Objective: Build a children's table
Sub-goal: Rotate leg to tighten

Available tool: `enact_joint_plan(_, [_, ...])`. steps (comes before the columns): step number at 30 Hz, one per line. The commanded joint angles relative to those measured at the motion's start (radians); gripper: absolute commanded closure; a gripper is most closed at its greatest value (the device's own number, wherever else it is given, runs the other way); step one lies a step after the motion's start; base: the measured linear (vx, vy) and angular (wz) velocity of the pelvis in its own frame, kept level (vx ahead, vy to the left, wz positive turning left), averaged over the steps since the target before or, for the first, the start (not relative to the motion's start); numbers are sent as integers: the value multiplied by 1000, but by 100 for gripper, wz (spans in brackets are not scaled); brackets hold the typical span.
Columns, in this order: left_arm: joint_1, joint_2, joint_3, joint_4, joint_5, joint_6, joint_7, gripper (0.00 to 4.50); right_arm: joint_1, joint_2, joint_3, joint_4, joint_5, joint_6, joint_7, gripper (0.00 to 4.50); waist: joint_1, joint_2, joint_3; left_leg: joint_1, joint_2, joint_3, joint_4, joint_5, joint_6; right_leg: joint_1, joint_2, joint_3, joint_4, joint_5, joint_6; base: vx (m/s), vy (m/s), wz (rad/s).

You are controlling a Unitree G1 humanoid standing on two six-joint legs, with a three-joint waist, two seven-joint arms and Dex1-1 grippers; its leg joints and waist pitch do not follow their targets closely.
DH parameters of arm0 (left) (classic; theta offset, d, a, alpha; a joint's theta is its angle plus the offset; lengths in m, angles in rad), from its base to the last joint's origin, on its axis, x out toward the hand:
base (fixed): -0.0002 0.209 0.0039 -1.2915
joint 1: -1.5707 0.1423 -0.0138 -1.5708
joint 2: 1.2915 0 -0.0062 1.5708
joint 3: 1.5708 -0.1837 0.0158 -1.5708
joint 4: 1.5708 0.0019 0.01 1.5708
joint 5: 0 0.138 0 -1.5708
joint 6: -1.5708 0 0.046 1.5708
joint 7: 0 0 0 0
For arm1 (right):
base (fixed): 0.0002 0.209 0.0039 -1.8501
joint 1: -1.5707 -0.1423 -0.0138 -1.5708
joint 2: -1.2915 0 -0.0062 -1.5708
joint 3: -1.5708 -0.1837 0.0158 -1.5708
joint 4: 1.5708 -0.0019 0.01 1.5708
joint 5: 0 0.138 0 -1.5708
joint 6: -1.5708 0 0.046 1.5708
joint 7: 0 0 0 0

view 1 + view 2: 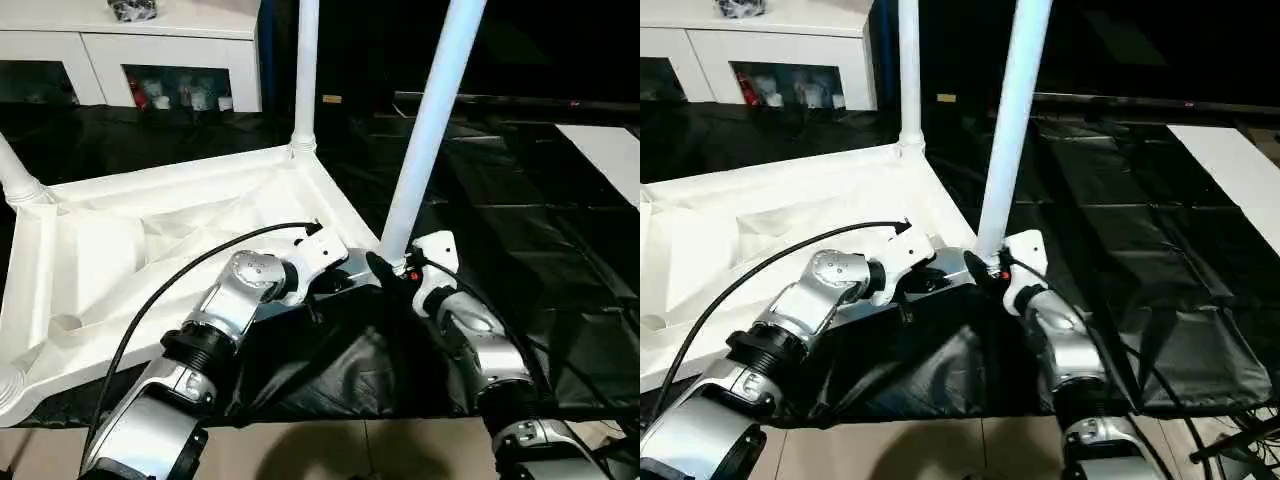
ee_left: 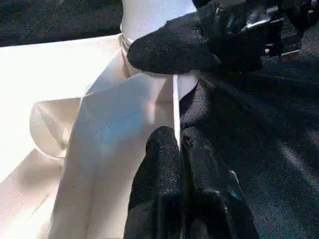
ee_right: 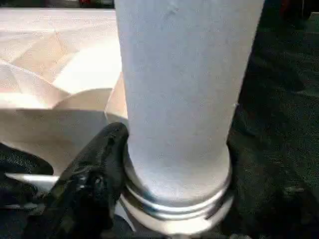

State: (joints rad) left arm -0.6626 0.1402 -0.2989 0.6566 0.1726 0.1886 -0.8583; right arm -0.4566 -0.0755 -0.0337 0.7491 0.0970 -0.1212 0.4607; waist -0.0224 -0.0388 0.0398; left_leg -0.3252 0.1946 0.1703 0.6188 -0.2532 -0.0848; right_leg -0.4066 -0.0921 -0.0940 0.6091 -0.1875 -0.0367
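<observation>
1. The children's table [image 1: 150, 240] lies upside down on a black sheet [image 1: 540, 220], its ribbed underside facing up, on my left side.
2. At the far corner one leg [image 1: 305, 70] stands upright in its socket.
3. My left gripper [image 2: 177, 149] is closed on the thin white edge of the table top, close to the near corner.
4. In that near corner socket another leg [image 1: 430, 120] stands, leaning a little to the right.
5. My right gripper [image 1: 398, 268] holds this leg at its base, with one finger [image 3: 94, 174] touching it just above the ringed end.
</observation>
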Motion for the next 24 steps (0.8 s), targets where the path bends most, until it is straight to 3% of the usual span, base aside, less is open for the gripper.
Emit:
enact_joint_plan(1, [41,-42,-76,15,1,-10,-55,450,-2,44,57,-34,18,-30,94,90,2,2,-44,-19,36,-10,-93,-186,71,50,-61,57,-93,-333,-182,0,0,0])
enact_joint_plan(5, [48,-7,-74,9,-11,-41,-86,450,8,-1,44,-62,32,-33,142,63,5,3,-51,-20,37,-6,-87,-105,105,54,-59,59,-76,-187,-228,0,0,0])
enact_joint_plan(8, [60,44,-71,-5,-26,-81,-159,450,20,-74,55,-92,15,-44,199,34,6,-3,-62,-26,33,-4,-76,27,174,65,-60,59,-50,3,-280,0,0,0])
enact_joint_plan(11, [66,72,-67,-18,-38,-106,-210,450,30,-113,61,-115,26,-42,269,34,9,-4,-62,-25,33,-1,-71,61,221,62,-63,59,-47,30,-294,0,0,0])
enact_joint_plan(13, [67,101,-70,-24,-42,-128,-257,450,39,-148,73,-142,47,-34,357,34,16,-4,-56,-24,36,0,-75,19,222,60,-61,57,-57,-54,-284,0,0,0])
enact_joint_plan(16, [63,137,-74,-23,-45,-157,-318,450,45,-196,95,-174,71,-6,487,48,23,-3,-52,-20,41,0,-81,-46,171,57,-59,58,-65,-142,-262,0,0,0])
enact_joint_plan(21, [54,187,-83,-24,-63,-189,-400,450,35,-263,127,-185,89,51,633,88,23,-2,-54,-20,41,0,-82,-36,152,59,-58,60,-59,-103,-268,0,0,0])
enact_joint_plan(24, [49,214,-81,-27,-74,-200,-446,450,28,-301,151,-187,89,87,715,109,24,-3,-57,-21,40,0,-79,-5,163,62,-59,59,-53,-62,-278,0,0,0])
